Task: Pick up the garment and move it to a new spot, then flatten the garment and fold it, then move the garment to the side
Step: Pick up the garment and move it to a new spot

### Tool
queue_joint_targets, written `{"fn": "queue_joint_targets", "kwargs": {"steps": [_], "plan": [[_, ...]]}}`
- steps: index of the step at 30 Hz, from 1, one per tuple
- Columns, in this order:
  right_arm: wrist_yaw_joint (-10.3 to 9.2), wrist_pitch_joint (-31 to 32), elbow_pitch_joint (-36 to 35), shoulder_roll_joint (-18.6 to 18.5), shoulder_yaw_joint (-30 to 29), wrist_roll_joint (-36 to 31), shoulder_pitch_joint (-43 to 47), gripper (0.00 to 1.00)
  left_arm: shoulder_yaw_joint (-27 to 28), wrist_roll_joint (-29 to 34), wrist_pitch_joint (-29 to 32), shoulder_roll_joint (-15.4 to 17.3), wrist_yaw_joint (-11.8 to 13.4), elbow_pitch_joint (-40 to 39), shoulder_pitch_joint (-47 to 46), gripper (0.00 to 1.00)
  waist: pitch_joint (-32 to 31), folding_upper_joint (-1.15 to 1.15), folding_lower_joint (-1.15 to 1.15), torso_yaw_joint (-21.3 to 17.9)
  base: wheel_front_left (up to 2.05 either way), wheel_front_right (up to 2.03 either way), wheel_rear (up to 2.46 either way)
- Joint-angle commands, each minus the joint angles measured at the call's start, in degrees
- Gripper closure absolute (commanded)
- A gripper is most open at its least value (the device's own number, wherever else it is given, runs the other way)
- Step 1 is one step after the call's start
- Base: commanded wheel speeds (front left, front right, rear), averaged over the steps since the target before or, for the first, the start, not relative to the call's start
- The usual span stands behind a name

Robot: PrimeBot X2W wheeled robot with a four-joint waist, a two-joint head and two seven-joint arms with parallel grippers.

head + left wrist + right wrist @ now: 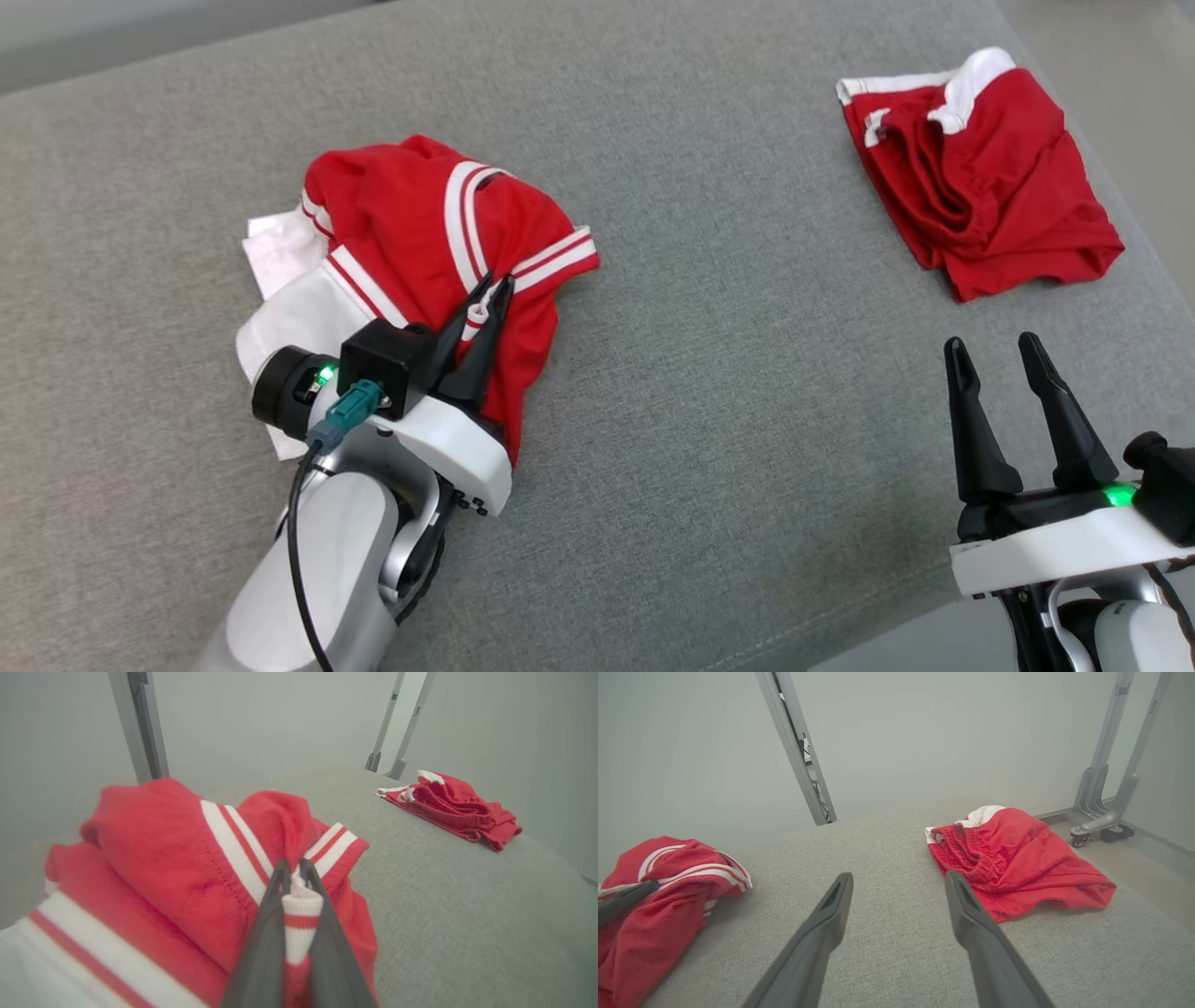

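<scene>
Two steps are looking unfinished, flattening and folding: at five o'clock the right gripper [991, 342] is hanging wide open, empty; at ten o'clock the left gripper [498, 280] is pinching striped trim on the crumpled red jersey [392, 205]; red shorts [990, 187] are lying at one o'clock.

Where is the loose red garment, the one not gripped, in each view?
Head view: the loose red garment sits upper right.
Left wrist view: it lies upper right, far across the cushion.
Right wrist view: right of centre, beyond the right gripper.
Shared landmark: the striped garment pinched by the left gripper.
</scene>
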Motion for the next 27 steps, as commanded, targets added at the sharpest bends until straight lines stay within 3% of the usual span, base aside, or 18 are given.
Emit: {"fn": "queue_joint_targets", "kwargs": {"steps": [1,2,3,8,17,27], "plan": [[-0.03,-0.56,0.49,-0.08,-0.15,0.32,-0.38,0.00,-0.14,-0.39,-0.52,-0.09,-0.51,0.56,-1.00,0.94,1.09,0.00,0.00,-0.45,0.00,0.00,0.00],[-0.02,-0.75,0.71,-0.08,-0.17,0.39,-0.54,0.00,-0.40,-0.82,-0.91,-0.59,-0.95,1.20,-1.12,0.25,1.03,0.00,0.00,-0.02,0.00,0.00,0.00],[-0.02,-0.71,0.92,-0.08,-0.10,0.30,-0.78,0.00,-0.61,-0.76,-1.48,-0.74,-1.13,1.59,-1.27,0.00,0.88,0.00,0.00,0.46,0.00,0.00,0.00],[-0.03,-1.03,1.62,-0.12,-0.33,-0.56,-1.37,0.00,-0.33,-2.19,-4.63,-1.81,-0.92,1.63,-0.10,0.00,-0.59,0.00,0.00,4.25,0.00,0.00,0.00],[-0.02,1.03,0.58,-0.14,-2.13,-2.92,-0.66,0.00,7.47,-5.71,-8.57,-1.12,4.68,-1.80,3.56,0.00,-5.01,0.00,0.00,13.91,0.00,0.00,0.00],[-0.03,3.51,-1.22,-0.16,-4.03,-4.28,1.47,0.00,14.64,-7.63,-9.64,0.02,8.12,-5.86,10.77,0.00,-9.13,0.00,0.00,19.15,0.00,0.00,0.00]]}}
